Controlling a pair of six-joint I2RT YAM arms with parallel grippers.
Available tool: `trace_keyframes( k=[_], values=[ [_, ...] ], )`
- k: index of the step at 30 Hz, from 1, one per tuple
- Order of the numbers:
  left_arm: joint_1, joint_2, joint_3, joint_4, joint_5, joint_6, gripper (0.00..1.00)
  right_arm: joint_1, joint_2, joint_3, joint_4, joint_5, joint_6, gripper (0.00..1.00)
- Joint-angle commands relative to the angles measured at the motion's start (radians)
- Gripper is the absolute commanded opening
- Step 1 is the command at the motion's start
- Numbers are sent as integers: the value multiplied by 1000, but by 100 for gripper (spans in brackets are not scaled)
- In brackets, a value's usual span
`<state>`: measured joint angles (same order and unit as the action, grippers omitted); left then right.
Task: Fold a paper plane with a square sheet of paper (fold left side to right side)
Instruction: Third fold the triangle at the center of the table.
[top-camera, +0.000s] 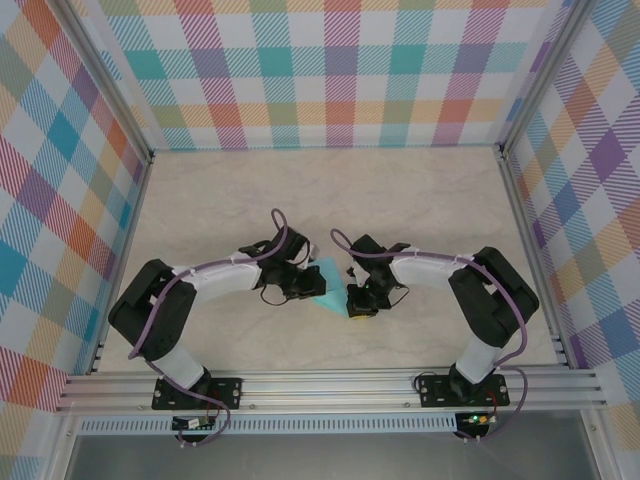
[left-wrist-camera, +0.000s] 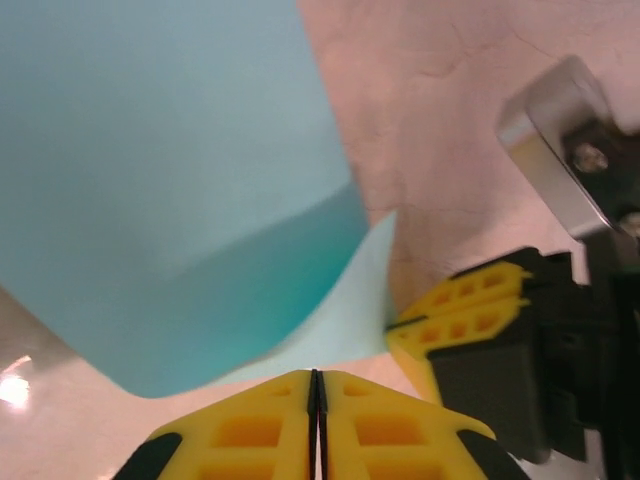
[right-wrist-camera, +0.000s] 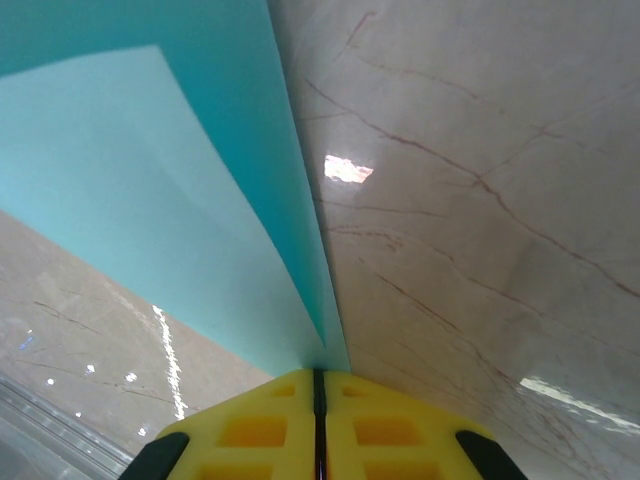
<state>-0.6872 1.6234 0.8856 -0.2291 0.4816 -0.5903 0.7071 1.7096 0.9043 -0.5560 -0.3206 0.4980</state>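
Seemingly midway through folding the square sheet of paper left over right
Not held by the left claw, clenched but empty; partly raised off the surface between both arms; pinched at right by the right claw, likewise clenched; next, probably laying the flap flat and pressing the crease

Right gripper has its yellow fingers pressed flat together, pinching the teal paper right at its narrow end. The sheet fans out up and left, one layer lying over another. The veined beige table has a few glare spots.
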Motion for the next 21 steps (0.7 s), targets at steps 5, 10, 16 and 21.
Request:
trace_keyframes(
  k=[5, 10, 16, 21],
  values=[
    [-79, 30, 0, 49, 40, -55, 5, 5, 62, -26, -72, 119, -1, 7],
    [-108, 82, 32, 80, 46, -66, 5, 5, 64, -27, -68, 114, -1, 7],
    [-118, 122, 55, 97, 52, -70, 4, 5, 69, -28, -68, 114, -4, 7],
    [-123, 140, 59, 107, 61, -72, 4, 5, 73, -28, -68, 118, -5, 7]
  ],
)
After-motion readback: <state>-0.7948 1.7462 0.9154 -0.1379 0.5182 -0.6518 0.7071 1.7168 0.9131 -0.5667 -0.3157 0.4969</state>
